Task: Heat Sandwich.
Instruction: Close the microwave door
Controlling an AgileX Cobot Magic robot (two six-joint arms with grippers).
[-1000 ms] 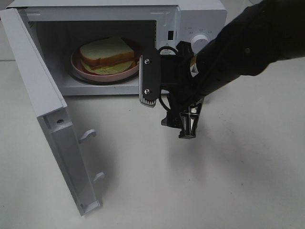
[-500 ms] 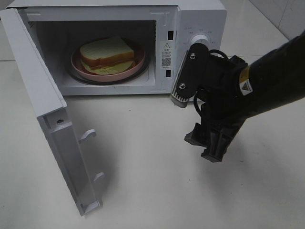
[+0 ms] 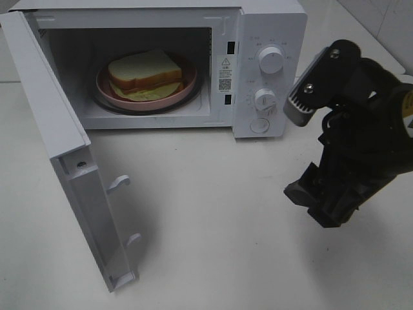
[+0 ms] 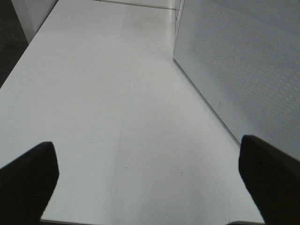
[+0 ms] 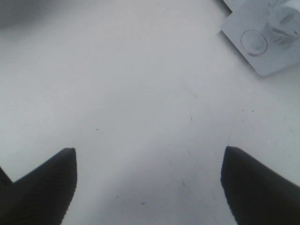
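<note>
The sandwich [image 3: 144, 72], two white slices with brown crust and pale filling, lies on a pink plate [image 3: 106, 89] inside the open microwave [image 3: 271, 19]. My right gripper [image 3: 321, 201] hangs over the table to the right of the microwave and in front of its control panel, well away from the sandwich. In the right wrist view my right gripper [image 5: 150, 187] is open over bare table, with nothing between its dark fingers [image 5: 42, 187]. My left gripper [image 4: 150, 183] is open too, empty, above the table beside a white perforated microwave panel [image 4: 243, 70]. It is outside the exterior view.
The microwave door [image 3: 61, 142] stands wide open, swung out to the front left, with its latch hooks [image 3: 119, 184] facing the table. Two knobs [image 3: 270, 59] and a round button [image 3: 259, 126] sit on the control panel. The white table [image 3: 206, 245] stretches in front.
My right arm has pulled back from the microwave opening, moving right and toward the front, and the control knobs are now uncovered. The sandwich and plate stayed in place.
</note>
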